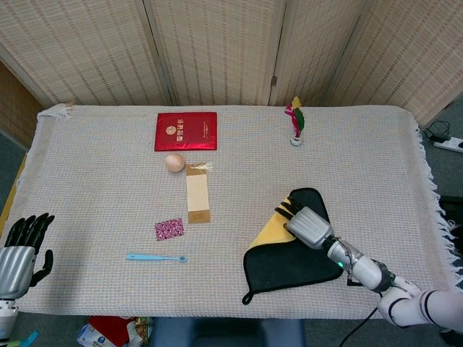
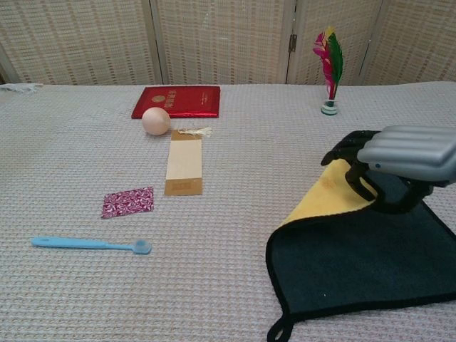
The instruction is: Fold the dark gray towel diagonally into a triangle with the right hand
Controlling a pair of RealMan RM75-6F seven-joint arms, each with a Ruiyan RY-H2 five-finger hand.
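Woven screens stand behind the cloth-covered table, where we see the dark gray towel lying near the front edge, right of the middle. From the head view we see the left hand at the front left corner, off the cloth, its fingers spread and holding nothing; the chest view does not show that hand at all. From the chest view we see what the overhead angle flattens: the right hand lifts the towel's far left corner off the cloth, baring a yellow underside. Its dark fingers curl around the raised black-trimmed edge, gripping it, while the rest of the towel lies flat below and in front of the hand, its hanging loop at the front edge.

Elsewhere we see a red booklet toward the back edge, an egg just in front of it, a tan bookmark beside the egg, a patterned purple patch, a blue toothbrush nearer the front, and a feathered shuttlecock upright toward the back.
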